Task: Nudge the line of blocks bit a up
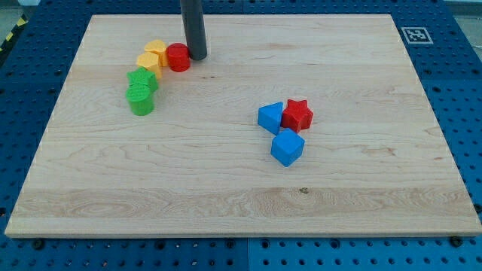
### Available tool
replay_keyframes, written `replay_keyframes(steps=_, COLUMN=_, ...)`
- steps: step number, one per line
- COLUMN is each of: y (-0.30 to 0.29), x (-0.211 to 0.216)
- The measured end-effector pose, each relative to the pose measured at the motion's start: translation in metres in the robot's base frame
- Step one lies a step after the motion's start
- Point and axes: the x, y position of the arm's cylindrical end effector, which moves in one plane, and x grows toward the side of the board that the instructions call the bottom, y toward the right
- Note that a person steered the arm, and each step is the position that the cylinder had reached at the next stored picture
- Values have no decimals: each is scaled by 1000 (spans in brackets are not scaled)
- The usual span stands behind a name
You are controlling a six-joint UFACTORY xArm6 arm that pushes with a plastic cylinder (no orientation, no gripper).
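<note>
Line of blocks at view's upper left: green cylinder (140, 100), green star (142, 80), two yellow blocks (152, 56), red cylinder (178, 57). Judged light, rigid, slippery; best pushed from below. No gripper; my tip (197, 56) touching red cylinder's right.

The line of blocks is lying in the upper left part of the desk (226, 188), curving from the view's top down toward the left. A red cylinder (178, 57) is sitting at its upper right end, upright, its round face showing. Beside it, to the view's left, a yellow block (156, 50) and an orange-yellow block (149, 61) are touching each other; their exact shapes I cannot make out. Below them a green star-like block (142, 80) is pressing against a green cylinder (140, 98), which is closing the line at its lower end. My tip (197, 56) is resting just right of the red cylinder.
</note>
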Motion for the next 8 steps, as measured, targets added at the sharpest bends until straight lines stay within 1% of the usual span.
replay_keyframes(steps=1, y=-4, x=0)
replay_keyframes(steps=2, y=5, x=0)
replay_keyframes(steps=3, y=22, x=42)
replay_keyframes(steps=4, y=-10, x=93)
replay_keyframes(steps=5, y=-22, x=142)
replay_keyframes(steps=6, y=-24, x=176)
replay_keyframes(steps=7, y=-90, x=181)
replay_keyframes(steps=8, y=-115, x=160)
